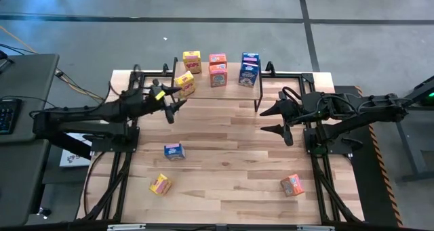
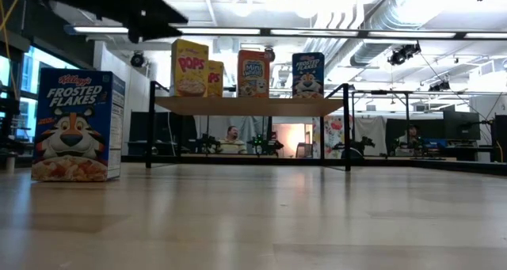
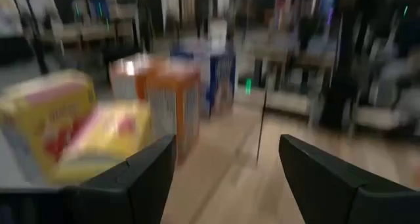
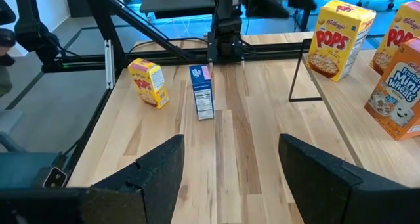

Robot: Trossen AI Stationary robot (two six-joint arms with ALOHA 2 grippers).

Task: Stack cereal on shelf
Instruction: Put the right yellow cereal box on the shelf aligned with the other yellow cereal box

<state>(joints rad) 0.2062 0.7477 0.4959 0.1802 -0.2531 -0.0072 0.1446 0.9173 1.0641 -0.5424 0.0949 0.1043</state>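
Yellow, orange, blue cereal boxes: six on the shelf (image 1: 203, 95), three left. Your left gripper (image 1: 175, 99) and right gripper (image 1: 277, 120) hang open, empty. Go 6 o'clock for the blue box (image 1: 174, 151).

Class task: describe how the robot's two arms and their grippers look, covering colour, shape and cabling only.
Both arms are dark, nearly black, slim and jointed, with black cables looping along them. The left gripper and the right gripper each end in two tapered, pointed fingers. Seen from the wrist cameras, the fingers are broad, matte black wedges. A small yellow mark sits near the left wrist.
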